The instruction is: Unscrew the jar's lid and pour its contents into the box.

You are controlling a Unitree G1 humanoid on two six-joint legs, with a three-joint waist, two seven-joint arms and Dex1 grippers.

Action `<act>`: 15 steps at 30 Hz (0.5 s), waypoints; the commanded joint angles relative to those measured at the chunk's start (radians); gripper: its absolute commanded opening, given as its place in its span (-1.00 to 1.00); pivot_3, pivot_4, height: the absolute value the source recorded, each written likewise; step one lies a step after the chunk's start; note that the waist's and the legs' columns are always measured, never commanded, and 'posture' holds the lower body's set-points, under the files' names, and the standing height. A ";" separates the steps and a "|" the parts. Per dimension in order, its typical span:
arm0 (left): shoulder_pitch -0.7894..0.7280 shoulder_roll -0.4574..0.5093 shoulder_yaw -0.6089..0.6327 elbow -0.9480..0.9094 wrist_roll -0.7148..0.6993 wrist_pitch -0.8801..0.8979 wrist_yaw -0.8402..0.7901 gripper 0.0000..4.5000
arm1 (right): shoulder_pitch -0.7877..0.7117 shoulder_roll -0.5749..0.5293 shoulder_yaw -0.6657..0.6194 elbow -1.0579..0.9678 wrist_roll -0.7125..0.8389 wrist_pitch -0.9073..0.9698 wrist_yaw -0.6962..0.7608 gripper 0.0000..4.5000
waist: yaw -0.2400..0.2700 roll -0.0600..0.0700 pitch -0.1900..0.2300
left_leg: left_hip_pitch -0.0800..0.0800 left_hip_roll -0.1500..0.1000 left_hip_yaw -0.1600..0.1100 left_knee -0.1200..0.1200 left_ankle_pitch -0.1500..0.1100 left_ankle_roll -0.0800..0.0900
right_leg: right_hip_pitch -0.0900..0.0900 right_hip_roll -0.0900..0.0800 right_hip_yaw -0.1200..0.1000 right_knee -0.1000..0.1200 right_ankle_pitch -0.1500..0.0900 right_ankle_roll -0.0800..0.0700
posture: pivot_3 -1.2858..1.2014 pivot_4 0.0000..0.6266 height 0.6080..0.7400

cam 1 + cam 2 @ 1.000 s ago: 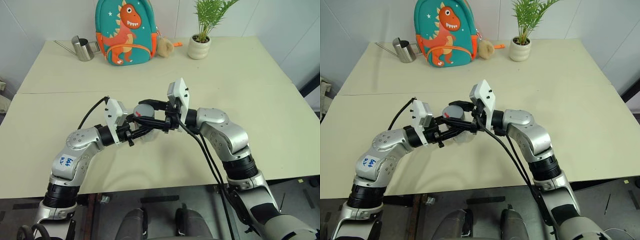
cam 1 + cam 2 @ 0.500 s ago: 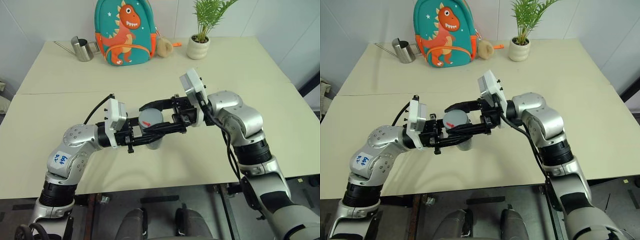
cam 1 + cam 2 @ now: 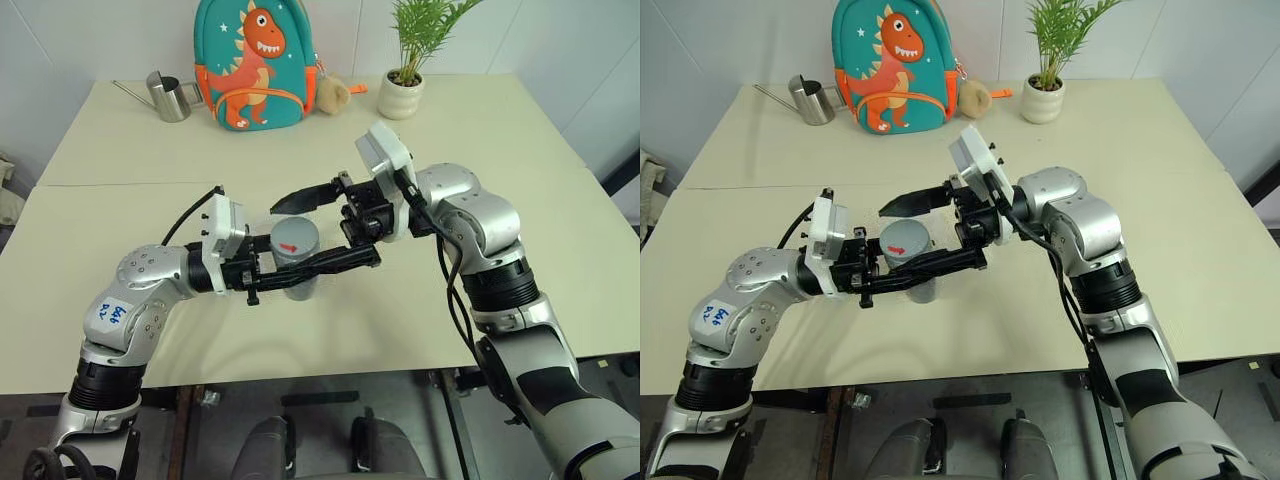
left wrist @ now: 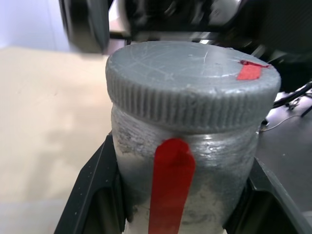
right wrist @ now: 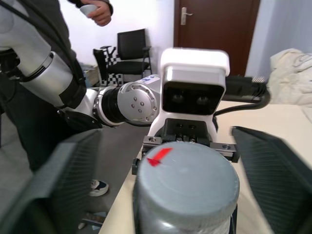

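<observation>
The right gripper (image 5: 161, 180) stood with its two black fingers (image 5: 58, 175) spread wide, one on each side of the jar (image 5: 185, 195) and apart from it. The grey lid (image 5: 187, 170) sat on the jar, with a red mark near its edge. Directly behind the jar, the left gripper (image 5: 187, 146) held it, below a white camera housing (image 5: 195, 87) and a silver arm (image 5: 126, 105). A person's hand (image 5: 100, 12) showed in the background, near a black chair (image 5: 131, 48) and a brown door (image 5: 214, 29).
</observation>
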 commanded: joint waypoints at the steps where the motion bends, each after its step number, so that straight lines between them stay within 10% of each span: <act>1: 0.016 0.036 0.066 -0.010 -0.012 0.000 0.009 -0.15 | -0.016 -0.038 -0.071 0.002 -0.015 -0.062 -0.027 1.00 | 0.000 0.000 0.000 | 0.000 0.000 0.000 0.000 0.000 0.000 | 0.000 0.000 0.000 0.000 0.000 0.000 | 0.03 -0.52 1.00; 15: -0.025 0.010 0.037 0.024 0.019 -0.016 0.044 -0.15 | 0.052 0.090 -0.008 -0.131 -0.041 -0.050 -0.203 1.00 | -0.002 0.000 0.000 | 0.000 0.000 0.001 -0.001 0.000 0.000 | -0.001 0.000 0.000 0.000 0.000 0.000 | 0.03 -0.52 1.00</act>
